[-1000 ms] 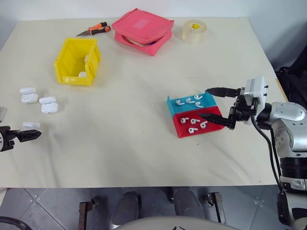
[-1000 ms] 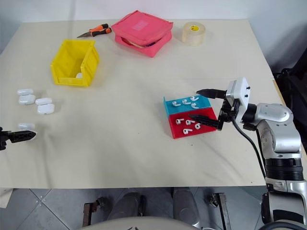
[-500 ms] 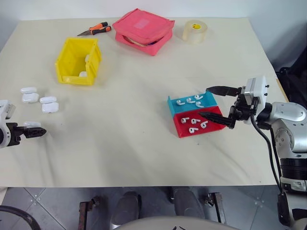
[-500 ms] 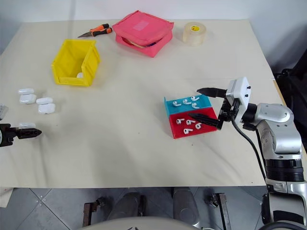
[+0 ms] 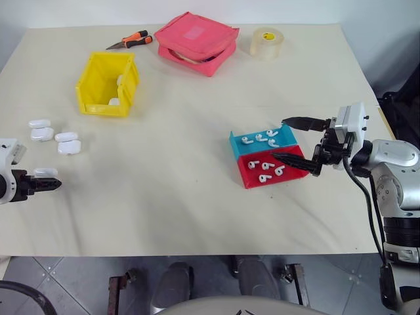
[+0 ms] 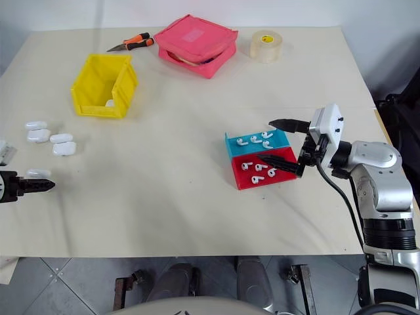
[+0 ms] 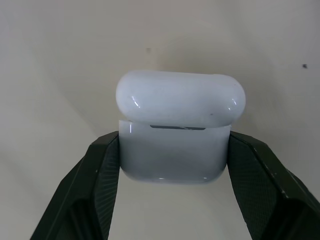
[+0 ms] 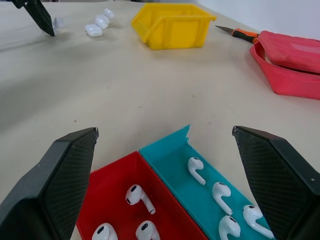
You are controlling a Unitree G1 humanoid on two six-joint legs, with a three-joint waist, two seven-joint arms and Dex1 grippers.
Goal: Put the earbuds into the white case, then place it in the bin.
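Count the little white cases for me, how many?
3 cases on the table: two loose together, one in the left gripper. White shapes inside the yellow bin may be more.

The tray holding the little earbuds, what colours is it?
The tray is half blue, half red, with white earbuds in both halves. The right wrist view shows it best.

We see a glossy smooth plastic white case (image 7: 180, 132), matt textured black pads (image 7: 102, 185), matt cloth-like bench (image 5: 197, 190), shiny yellow plastic bin (image 5: 106, 83), fabric pink pouch (image 5: 195, 41).
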